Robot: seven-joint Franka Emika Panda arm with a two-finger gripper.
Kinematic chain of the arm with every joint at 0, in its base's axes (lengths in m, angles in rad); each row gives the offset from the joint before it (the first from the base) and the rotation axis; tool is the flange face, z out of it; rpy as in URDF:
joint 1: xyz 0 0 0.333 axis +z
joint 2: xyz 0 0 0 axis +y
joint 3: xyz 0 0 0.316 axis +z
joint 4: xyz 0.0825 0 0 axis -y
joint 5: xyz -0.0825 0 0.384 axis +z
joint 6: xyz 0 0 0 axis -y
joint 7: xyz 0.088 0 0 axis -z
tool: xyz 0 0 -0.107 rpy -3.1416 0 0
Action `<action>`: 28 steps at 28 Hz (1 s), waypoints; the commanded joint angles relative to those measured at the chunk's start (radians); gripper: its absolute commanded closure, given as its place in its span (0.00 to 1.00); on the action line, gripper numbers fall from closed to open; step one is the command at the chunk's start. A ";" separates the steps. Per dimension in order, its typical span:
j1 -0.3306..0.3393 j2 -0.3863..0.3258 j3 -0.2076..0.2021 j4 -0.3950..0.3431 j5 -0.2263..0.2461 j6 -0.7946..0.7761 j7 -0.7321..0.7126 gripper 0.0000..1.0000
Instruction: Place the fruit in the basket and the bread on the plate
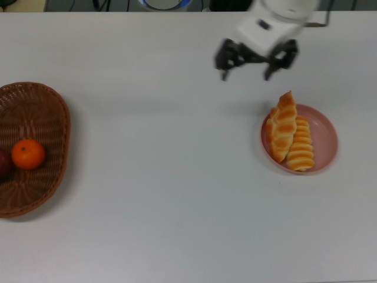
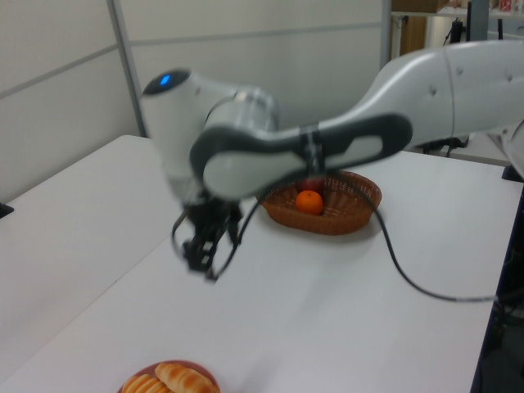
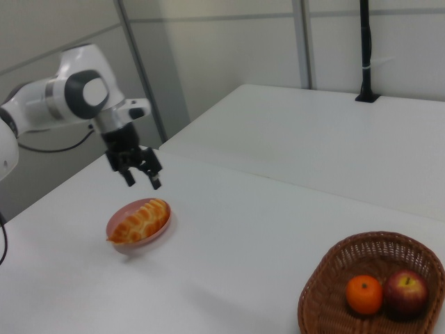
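Two rolls lie side by side on the pale pink plate: the darker braided pastry and the pale ridged log. My gripper hangs open and holds nothing, above the table, up and to the top view's left of the plate. The right view shows the gripper above and just behind the plate with the bread on it. The orange mandarin and the red apple sit in the brown wicker basket at the top view's far left.
The white table carries only the basket and the plate. In the left view my arm arches over the table in front of the basket. A black post stands on a second table behind.
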 commanded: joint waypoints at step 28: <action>-0.343 -0.072 -0.140 -0.040 0.144 -0.114 -0.308 0.00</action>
